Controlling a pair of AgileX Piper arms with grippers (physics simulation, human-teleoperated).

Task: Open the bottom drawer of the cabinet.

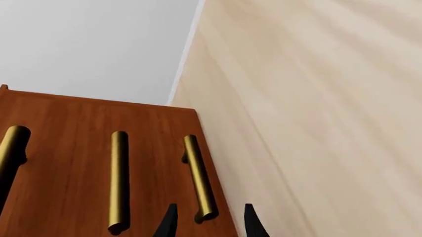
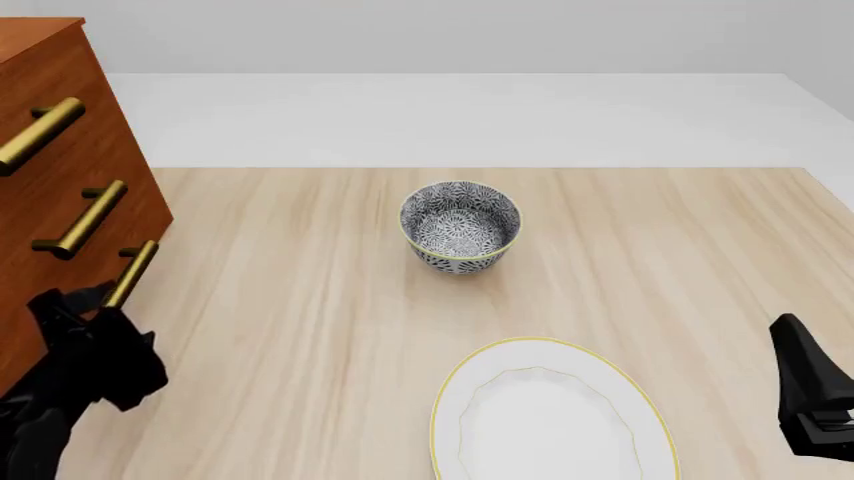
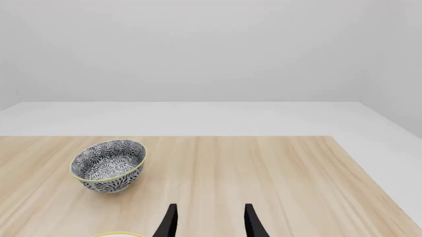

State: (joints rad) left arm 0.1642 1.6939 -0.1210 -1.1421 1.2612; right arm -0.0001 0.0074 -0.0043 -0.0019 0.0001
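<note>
The cabinet point(image 2: 54, 90) stands at the table's left edge, reddish-brown with three brass bar handles. Its bottom drawer point(image 2: 87, 268) sits flush with the two above it, and its handle point(image 2: 130, 273) is the lowest bar. My left gripper point(image 2: 83, 305) is right in front of that handle. In the left wrist view the left gripper point(image 1: 211, 223) is open, and the end of the bottom drawer's handle point(image 1: 197, 177) lies between the dark fingertips point(image 1: 169, 222) without visible contact. My right gripper point(image 3: 211, 223) is open and holds nothing, low at the front right point(image 2: 814, 400).
A patterned bowl point(image 2: 461, 225) sits mid-table, also seen as the bowl point(image 3: 108, 165) in the right wrist view. A white plate with a yellow rim point(image 2: 454, 375) lies at the front centre. The light wooden table point(image 2: 294, 300) ends at a far edge beyond the bowl.
</note>
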